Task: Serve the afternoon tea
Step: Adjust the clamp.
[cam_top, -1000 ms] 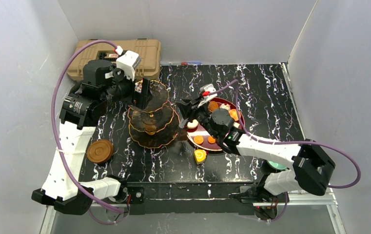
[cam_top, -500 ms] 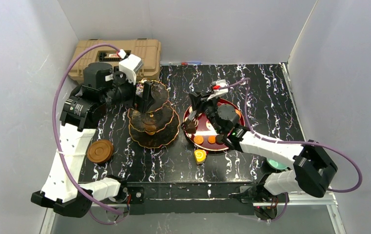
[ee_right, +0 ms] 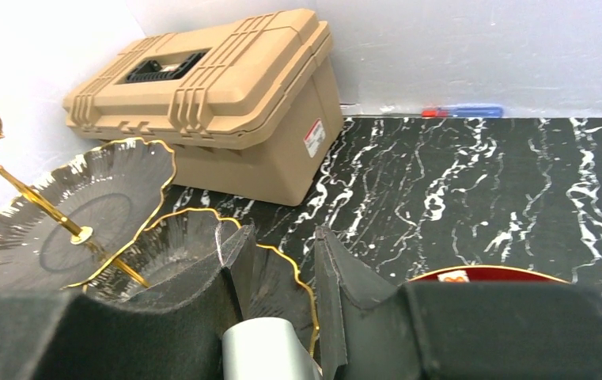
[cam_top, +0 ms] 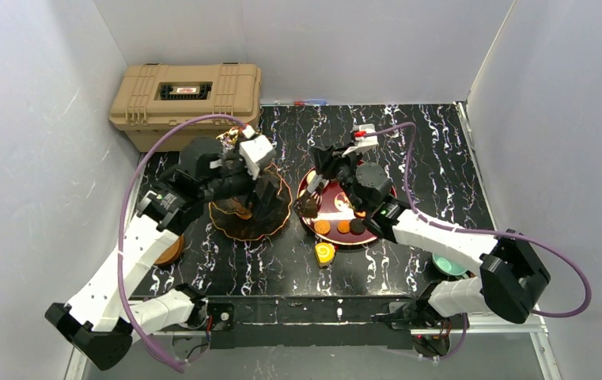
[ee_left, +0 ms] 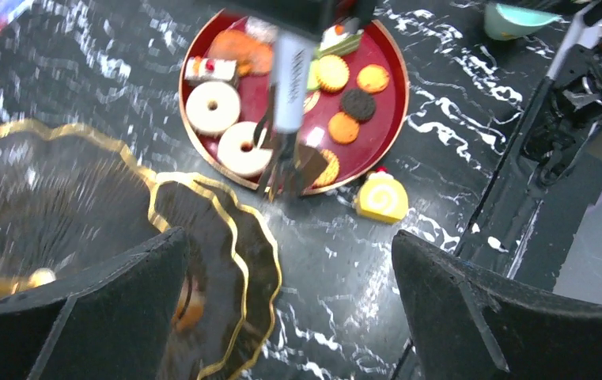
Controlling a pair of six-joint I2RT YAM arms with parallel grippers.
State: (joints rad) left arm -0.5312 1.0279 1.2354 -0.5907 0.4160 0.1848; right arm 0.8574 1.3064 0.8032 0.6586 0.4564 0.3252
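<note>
My left fingers (cam_top: 263, 199) gape empty above the stand (cam_top: 238, 227); right fingers (ee_right: 242, 257) sit half-closed at the tray (ee_left: 380, 111)'s left rim, and I cannot tell whether they hold anything.

No text, brand, number or sign can be read in any view.

Big tan ribbed plastic case (ee_right: 226, 103): a small white sticker with a red band (ee_right: 314, 136) sits on its end wall, beyond the right claw (ee_right: 280, 233) and nearly straight ahead of it. The print is too small to read.

Same case, top view: a red-and-white plate (cam_top: 184, 91) is set in the black recess of the lid, well beyond the claw and to its left. The lettering is blurred and not legible.
</note>
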